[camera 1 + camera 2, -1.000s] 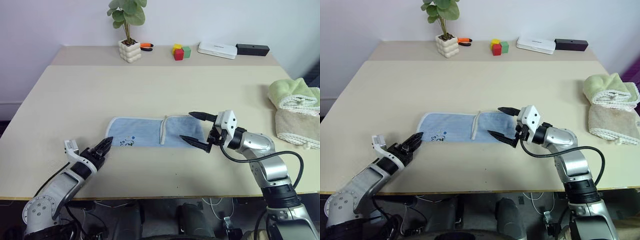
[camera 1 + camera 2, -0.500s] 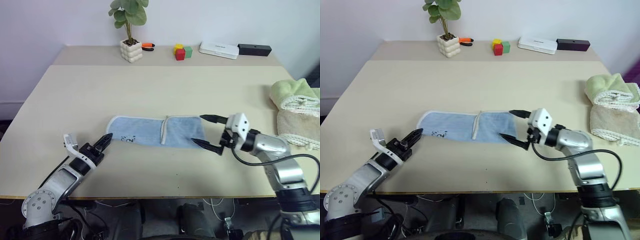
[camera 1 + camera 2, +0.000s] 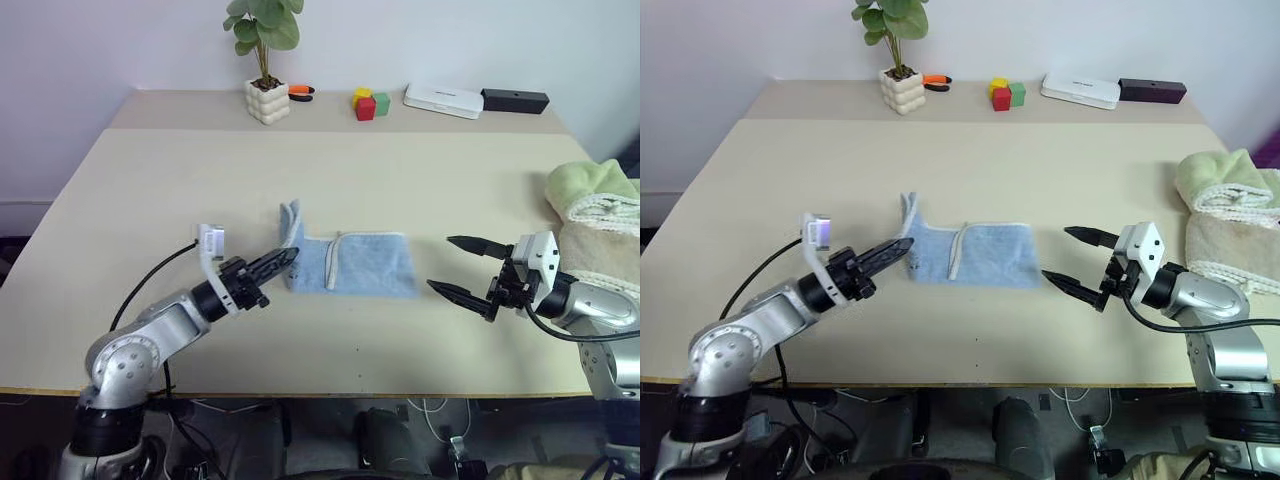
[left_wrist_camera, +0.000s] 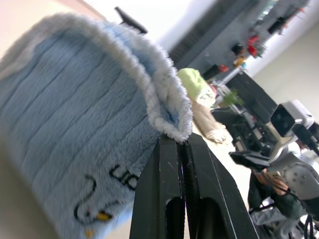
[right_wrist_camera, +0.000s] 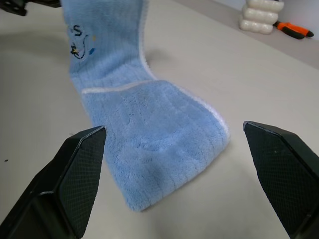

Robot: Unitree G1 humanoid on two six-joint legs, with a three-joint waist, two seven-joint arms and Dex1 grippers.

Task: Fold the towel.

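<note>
The thin light blue terry-cloth towel (image 3: 350, 264) lies at frame centre on the beige worktop (image 3: 300, 170), its left end raised. That stitched edge is pinched by the closed left end effector (image 3: 285, 258); the right end effector (image 3: 462, 268) is spread wide, empty. The cloth is judged soft, light and limp, best gripped at hems or corners.

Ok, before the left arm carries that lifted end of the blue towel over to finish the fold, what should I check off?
1. Left gripper shut on the towel's edge: ok.
2. Pinched end lifted off the table: ok.
3. Right gripper open and clear of the towel: ok.
4. Far half of the towel lying flat: ok.
5. Green rolled towel and beige towel out of the fold path: ok.
6. Depth of grip on the edge: cannot tell.
</note>
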